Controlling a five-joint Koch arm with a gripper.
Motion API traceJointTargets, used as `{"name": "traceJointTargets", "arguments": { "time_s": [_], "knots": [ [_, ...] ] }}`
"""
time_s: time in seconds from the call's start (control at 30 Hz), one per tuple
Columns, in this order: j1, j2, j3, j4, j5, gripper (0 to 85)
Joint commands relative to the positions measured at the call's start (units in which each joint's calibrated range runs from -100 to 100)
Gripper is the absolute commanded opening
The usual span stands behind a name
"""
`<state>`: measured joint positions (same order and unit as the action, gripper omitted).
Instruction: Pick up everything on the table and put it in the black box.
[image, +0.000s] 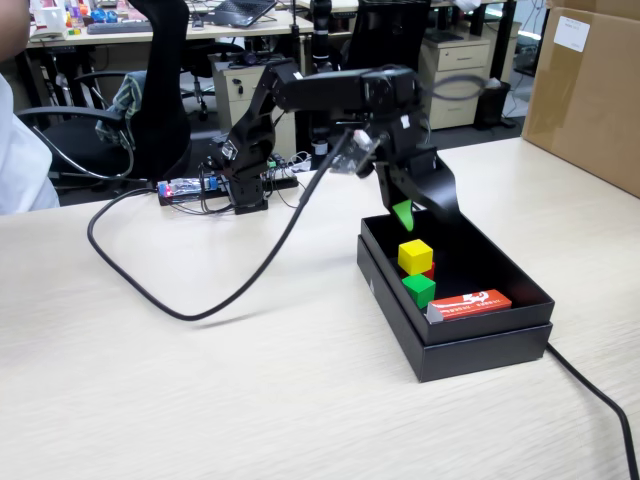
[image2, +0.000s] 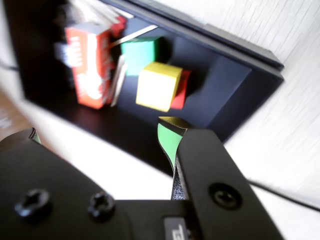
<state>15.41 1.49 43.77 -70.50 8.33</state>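
The black box (image: 480, 350) stands on the beige table (image: 200, 390), right of centre in the fixed view. Inside it the yellow cube (image: 415, 256) sits on top of the red cube (image: 430, 270), which is mostly hidden. The green cube (image: 419, 289) lies just in front of them. My gripper (image: 420, 212) hangs open and empty above the box's far end, with green pads on its fingers (image: 403, 215). The wrist view shows my open gripper (image2: 100, 132) above the box (image2: 220, 85), with the yellow cube (image2: 157, 86), red cube (image2: 181, 90) and green cube (image2: 140, 55) below.
An orange-red packet (image: 470, 304) lies in the box's near end, also seen in the wrist view (image2: 90, 65). A black cable (image: 200, 305) loops across the table from the arm's base. Another cable (image: 600, 400) runs off right of the box. A brown carton (image: 590, 90) stands at far right.
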Motion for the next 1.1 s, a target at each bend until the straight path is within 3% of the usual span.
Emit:
{"name": "traceJointTargets", "arguments": {
  "time_s": [0.0, 0.23, 0.53, 0.57, 0.77, 1.07],
  "knots": [
    [-0.73, -15.54, 1.65, -0.13, -0.15, 47.5],
    [-4.79, -40.33, -12.85, 0.48, -0.10, 48.0],
    [-11.38, -73.26, -56.10, 18.10, -1.42, 48.5],
    [-11.97, -81.41, -67.70, 23.80, -1.56, 48.9],
    [-12.41, -93.57, -86.29, 34.43, -3.03, 48.9],
    [-14.75, -101.49, -112.13, 51.97, -7.57, 50.0]
  ]
}}
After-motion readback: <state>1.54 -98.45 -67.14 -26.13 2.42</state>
